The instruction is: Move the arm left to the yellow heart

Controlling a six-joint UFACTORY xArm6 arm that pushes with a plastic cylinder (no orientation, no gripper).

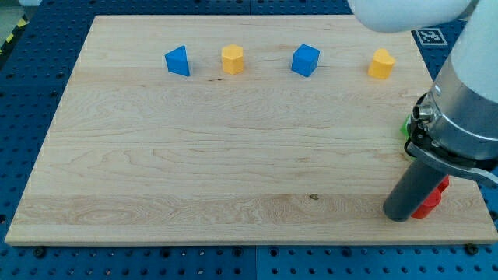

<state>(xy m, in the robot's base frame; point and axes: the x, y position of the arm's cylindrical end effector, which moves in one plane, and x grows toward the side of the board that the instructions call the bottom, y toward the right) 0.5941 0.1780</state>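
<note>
My tip (398, 217) at desk (233, 171) btm-right corner, touching red block (433, 199) just to its right; red shape partly hidden. No fingers on me, just plain rod, holding nothing. Green block (405, 127) above, mostly hidden behind arm, shape unclear. Far row near view's top, right to left: yellow heart (381, 64), blue cube (305, 60), yellow hexagon-ish block (233, 59), blue wedge-like block (178, 61). Heart well apart from tip, up and slightly to view's left.
</note>
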